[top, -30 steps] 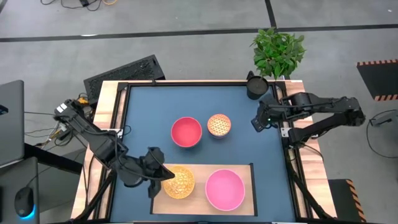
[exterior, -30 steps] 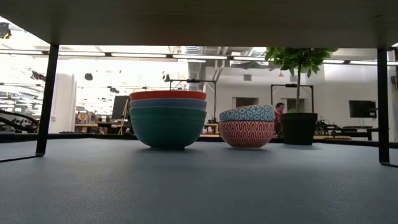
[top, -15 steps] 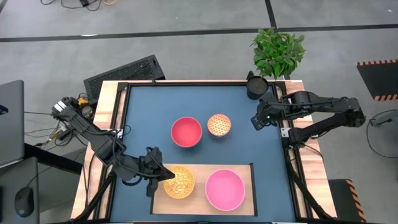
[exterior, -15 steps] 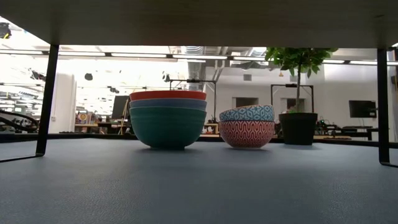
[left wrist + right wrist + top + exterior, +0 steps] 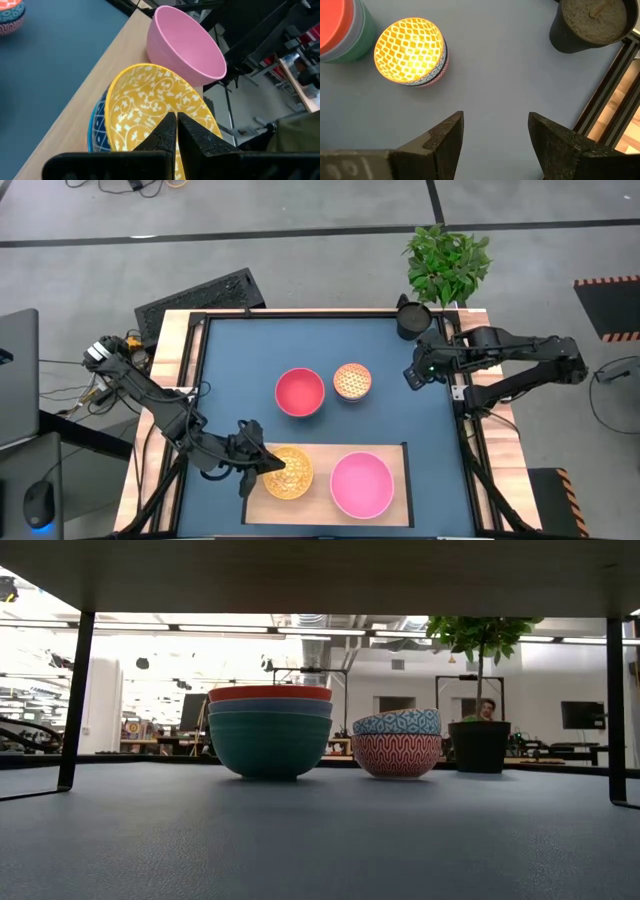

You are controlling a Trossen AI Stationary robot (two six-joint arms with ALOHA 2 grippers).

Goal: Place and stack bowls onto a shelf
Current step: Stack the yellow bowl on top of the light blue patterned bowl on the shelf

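Observation:
The pale wooden shelf [image 5: 322, 454] stands at the table's near edge. On it a yellow patterned bowl [image 5: 150, 107] sits nested in a blue patterned bowl [image 5: 96, 127], with a pink bowl [image 5: 361, 484] to its right. My left gripper [image 5: 176, 122] is shut, its tips just past the yellow bowl's left rim, over its inside. At mid-table a red bowl tops a stack [image 5: 300, 392] beside an orange-lattice bowl on a smaller stack [image 5: 352, 381]. My right gripper [image 5: 495, 132] hangs open above the table's right side, with nothing between its fingers. My left gripper comes slanting down from the table's left, with its shut fingers [image 5: 167, 132] lying over the yellow bowl's left rim and inner wall [image 5: 145, 125]. The fingers hide the rim beneath them, and I cannot tell whether they touch the bowl. The bowl rests in the blue bowl.
A dark pot [image 5: 412, 318] with a green plant [image 5: 447, 262] stands at the far right corner. The shelf is raised on thin dark legs [image 5: 75, 700], with bare tabletop under it. Open blue tabletop [image 5: 240, 360] lies left of the stacks.
My left gripper has sunk toward the yellow bowl and stayed shut. The bowls on the shelf have kept their places.

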